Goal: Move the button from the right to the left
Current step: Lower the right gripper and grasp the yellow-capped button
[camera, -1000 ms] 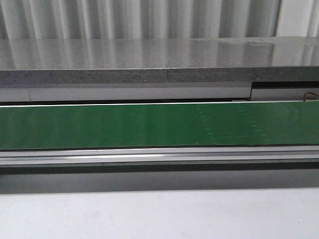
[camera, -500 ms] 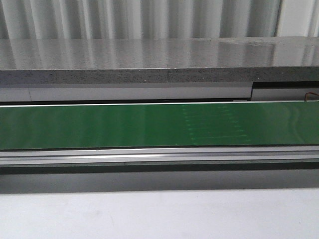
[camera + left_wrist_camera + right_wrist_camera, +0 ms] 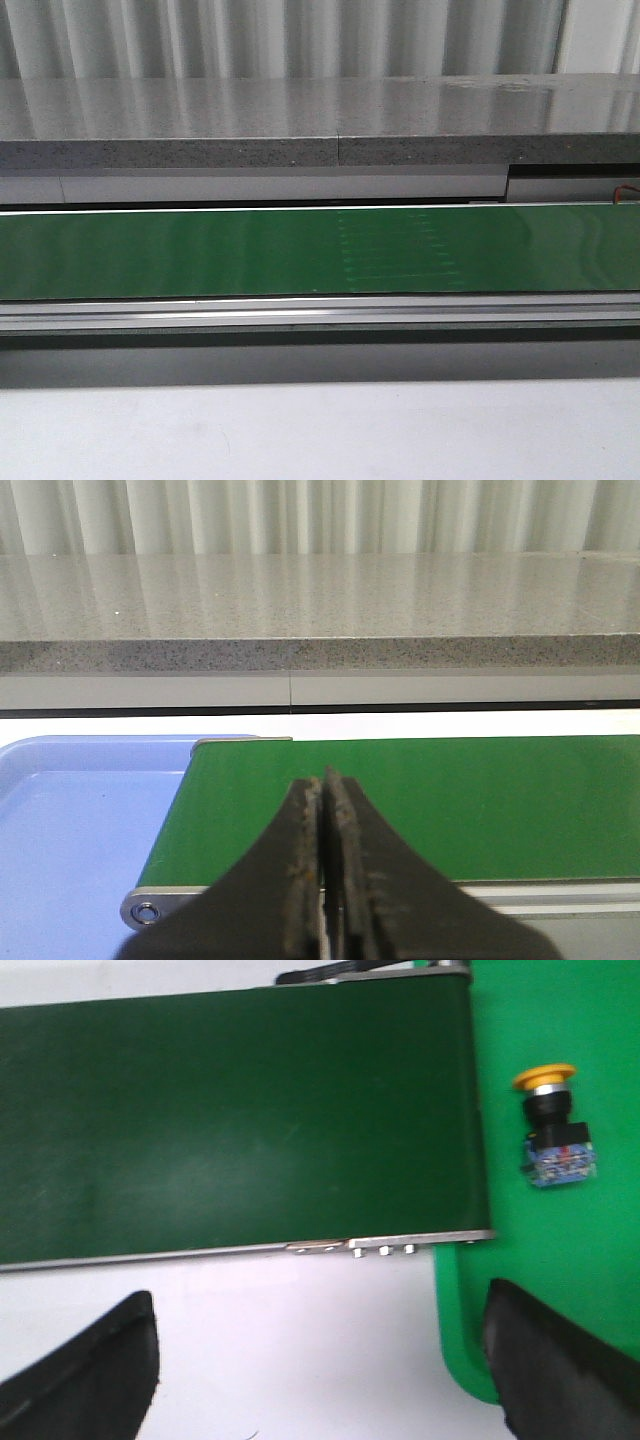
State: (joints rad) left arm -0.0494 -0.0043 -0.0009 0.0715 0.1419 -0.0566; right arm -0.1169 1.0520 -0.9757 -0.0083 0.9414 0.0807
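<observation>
1. Right wrist view is showing the button [image 3: 553,1130] lying untouched on the green tray [image 3: 580,1250], beside the belt [image 3: 240,1120] end.
2. Right gripper [image 3: 320,1360] is hanging spread wide — holding nothing.
3. Left gripper [image 3: 326,870] is sitting clenched, empty — transfer not yet started.

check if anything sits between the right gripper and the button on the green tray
Nothing visible does. In the right wrist view the button lies alone on the bright green tray, just past the end of the dark green belt. The right gripper is wide open, with only bare tray surface between its finger and the button.
</observation>
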